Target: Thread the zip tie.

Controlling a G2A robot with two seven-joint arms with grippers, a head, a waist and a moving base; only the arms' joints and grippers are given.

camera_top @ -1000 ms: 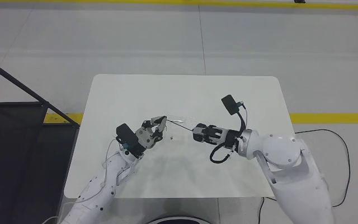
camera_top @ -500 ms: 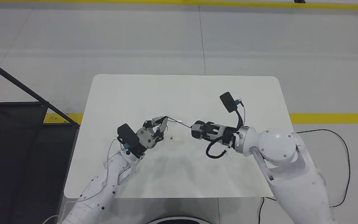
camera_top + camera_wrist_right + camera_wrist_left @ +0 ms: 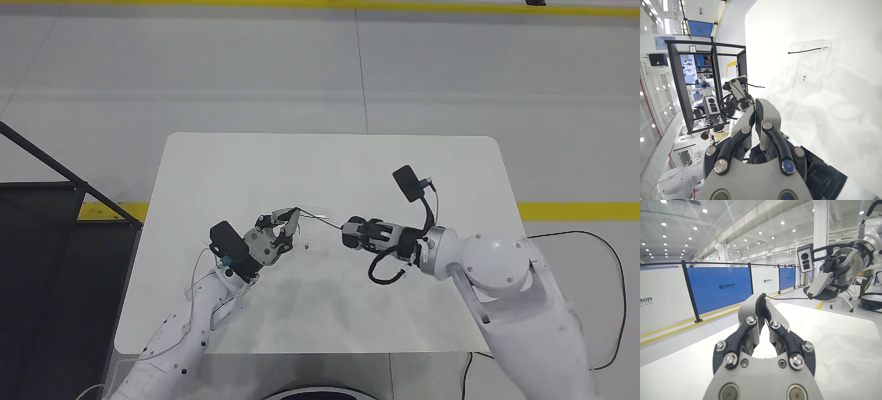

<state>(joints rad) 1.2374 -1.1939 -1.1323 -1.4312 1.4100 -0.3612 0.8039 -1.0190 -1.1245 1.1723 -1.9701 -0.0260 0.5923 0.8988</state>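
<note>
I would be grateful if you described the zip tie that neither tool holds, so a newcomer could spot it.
On the white table sits a clear square plate. The spare zip tie is the thin black strip lying near one edge of it. Unlike the held zip tie, pinched in mid-air by the left tool and right tool, it rests untouched.

The right hand [image 3: 346, 229] has edged nearer the left hand [image 3: 291, 217].

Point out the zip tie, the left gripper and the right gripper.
zip tie [image 3: 787, 298]: left wrist view, middle of the strap.
left gripper [image 3: 764, 298]: left wrist view, between its fingertips.
right gripper [image 3: 809, 294]: left wrist view, between its fingertips.
</note>
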